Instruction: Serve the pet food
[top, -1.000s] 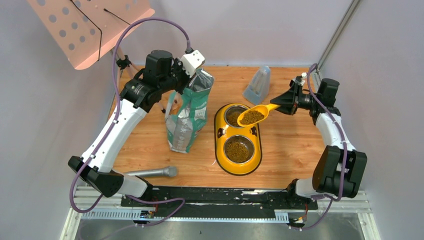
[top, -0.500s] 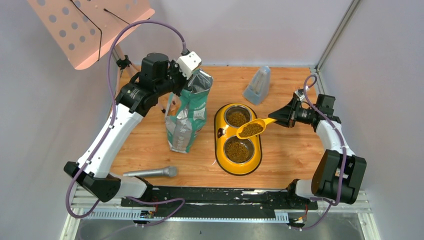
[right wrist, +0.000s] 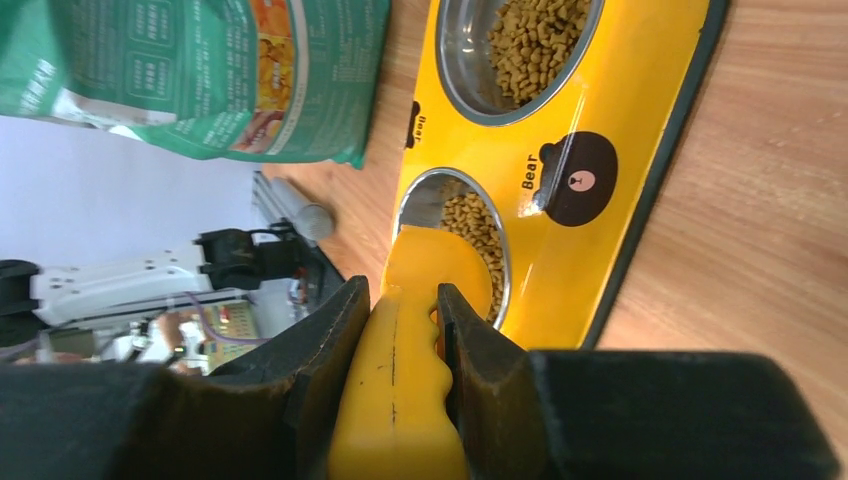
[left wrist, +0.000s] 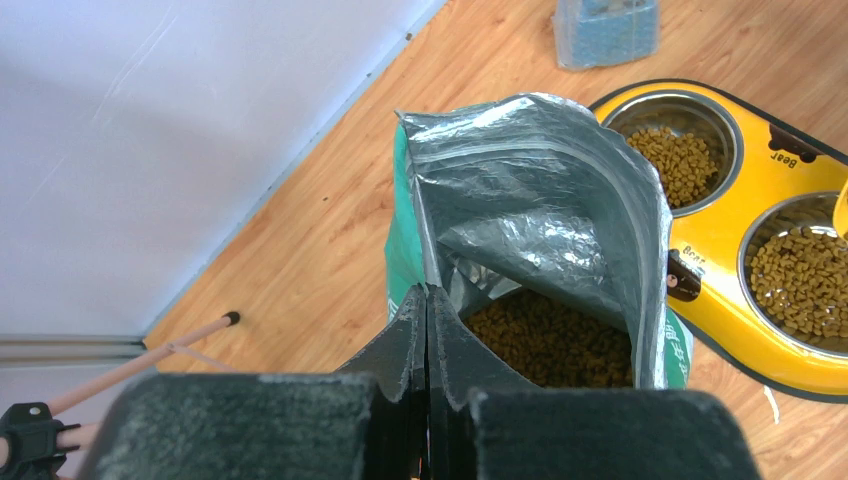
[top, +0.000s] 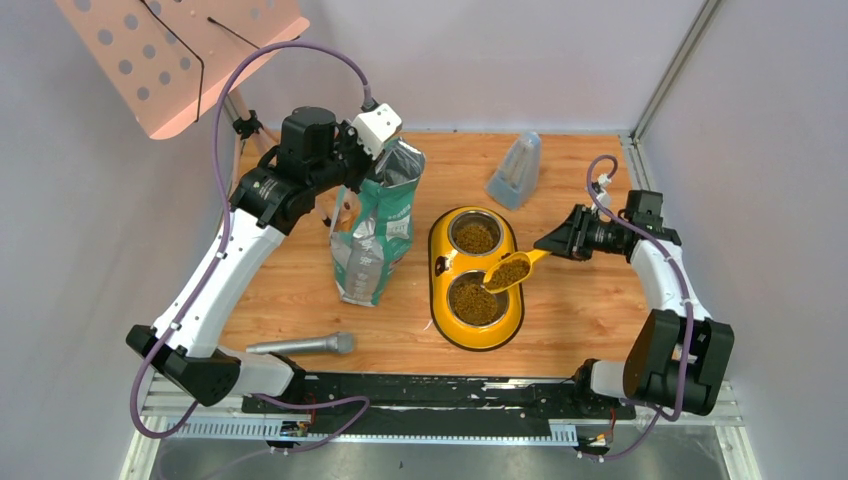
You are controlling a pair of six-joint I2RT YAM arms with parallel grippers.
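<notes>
The pet food, brown kibble, fills the yellow scoop, lies in both bowls of the yellow feeder and shows inside the open green-and-silver bag. My right gripper is shut on the scoop's handle and holds the scoop head over the far right rim of the near bowl. The far bowl is about half full. My left gripper is shut on the rim of the bag and holds it upright and open.
A grey microphone lies near the table's front left. A translucent blue-grey container stands at the back, behind the feeder. A pink perforated stand overhangs the back left corner; its thin leg lies beside the bag.
My right gripper has carried the loaded scoop from over the far bowl toward me and down to the near bowl. The left arm shifted slightly left with the bag, then held still.
</notes>
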